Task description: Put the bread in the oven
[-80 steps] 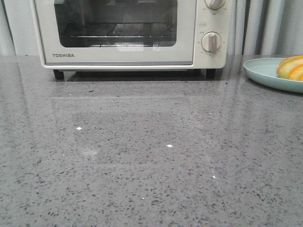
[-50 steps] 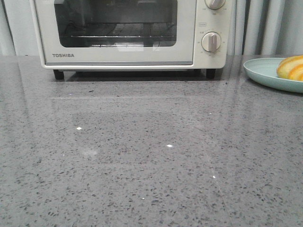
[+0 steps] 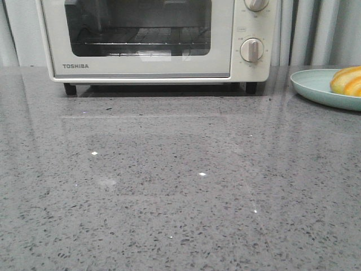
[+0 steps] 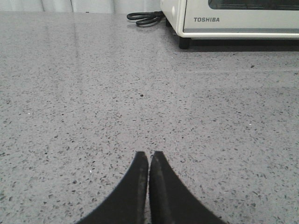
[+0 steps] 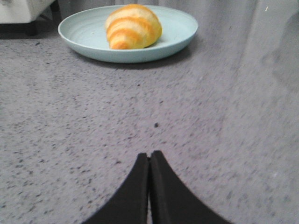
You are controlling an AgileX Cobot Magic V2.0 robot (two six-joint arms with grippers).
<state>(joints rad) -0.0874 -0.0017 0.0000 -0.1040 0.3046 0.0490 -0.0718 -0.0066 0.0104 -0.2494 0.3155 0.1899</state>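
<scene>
The bread (image 5: 133,26), a golden-orange croissant-like roll with paler stripes, lies on a pale blue-green plate (image 5: 177,28) on the grey speckled countertop (image 3: 180,186), to the right of the cream-white TOSHIBA toaster oven (image 3: 146,42), whose glass-windowed door is shut with the wire rack showing behind it. The left gripper (image 4: 149,156) sits low over bare countertop with its black fingers pressed together and holding nothing, the oven's corner and a coiled black cable (image 4: 145,17) ahead of it. The right gripper (image 5: 149,156) is likewise closed and empty, pointing toward the plate and well apart from it.
</scene>
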